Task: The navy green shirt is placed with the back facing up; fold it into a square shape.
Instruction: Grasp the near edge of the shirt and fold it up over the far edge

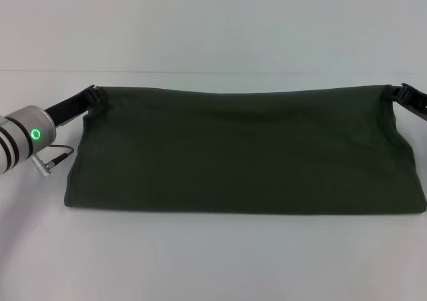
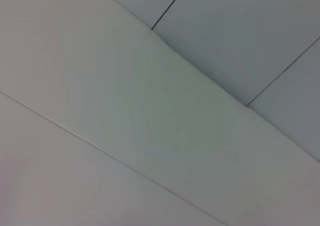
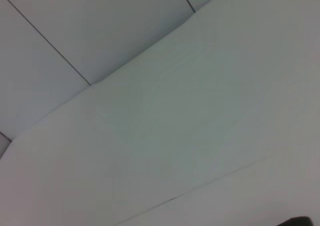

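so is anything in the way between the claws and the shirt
Nothing visible. The left claw and right claw are already at the far corners of the navy green shirt, apparently holding them. Only bare white table surrounds it.

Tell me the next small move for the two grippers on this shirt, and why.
Probably let go of the far edge. The left gripper and right gripper each pinch a far corner of the shirt, which sags between them, lying wide on the table, not square.
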You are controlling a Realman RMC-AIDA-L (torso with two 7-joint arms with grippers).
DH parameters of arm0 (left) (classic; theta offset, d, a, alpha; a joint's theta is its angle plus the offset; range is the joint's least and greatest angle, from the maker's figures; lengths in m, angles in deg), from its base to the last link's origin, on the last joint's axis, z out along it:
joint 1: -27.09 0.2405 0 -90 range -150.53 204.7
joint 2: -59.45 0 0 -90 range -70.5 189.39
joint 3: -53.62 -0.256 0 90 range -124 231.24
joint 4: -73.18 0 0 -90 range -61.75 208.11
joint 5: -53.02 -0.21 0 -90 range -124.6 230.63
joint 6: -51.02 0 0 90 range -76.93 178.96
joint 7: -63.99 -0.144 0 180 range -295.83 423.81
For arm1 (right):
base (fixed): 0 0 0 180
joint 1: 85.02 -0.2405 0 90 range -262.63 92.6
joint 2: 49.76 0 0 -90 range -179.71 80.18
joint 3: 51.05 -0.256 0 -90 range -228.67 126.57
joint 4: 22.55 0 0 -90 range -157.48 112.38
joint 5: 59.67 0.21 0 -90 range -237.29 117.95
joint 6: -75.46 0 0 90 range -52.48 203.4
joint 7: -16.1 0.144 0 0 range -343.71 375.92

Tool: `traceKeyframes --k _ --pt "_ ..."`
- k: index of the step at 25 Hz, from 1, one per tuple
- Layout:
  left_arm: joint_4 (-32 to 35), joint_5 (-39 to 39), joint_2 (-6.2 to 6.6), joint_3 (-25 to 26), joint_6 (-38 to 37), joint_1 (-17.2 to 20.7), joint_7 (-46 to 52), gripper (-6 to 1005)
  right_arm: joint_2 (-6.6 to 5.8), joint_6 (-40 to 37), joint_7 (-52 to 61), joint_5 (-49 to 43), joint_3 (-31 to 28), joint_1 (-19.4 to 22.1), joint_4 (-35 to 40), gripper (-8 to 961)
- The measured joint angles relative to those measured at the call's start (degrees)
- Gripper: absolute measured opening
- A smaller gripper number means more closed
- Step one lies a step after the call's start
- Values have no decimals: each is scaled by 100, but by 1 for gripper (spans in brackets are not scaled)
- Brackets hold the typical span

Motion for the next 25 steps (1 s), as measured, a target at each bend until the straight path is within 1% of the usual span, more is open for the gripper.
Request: traceKeyframes --k 8,12,17,25 --pt "-42 150 -33 -2 253 -47 -115 11 75 294 -113 15 2 -138 -3 37" --pt "-154 497 -33 -15 343 -62 -437 10 101 384 -179 30 2 -196 -7 50" --pt "-239 729 -35 -17 345 -76 -691 10 147 509 -291 135 2 -230 -20 66" --pt "-502 1193 -45 -17 527 -141 -936 18 157 717 -567 298 2 -281 -142 92"
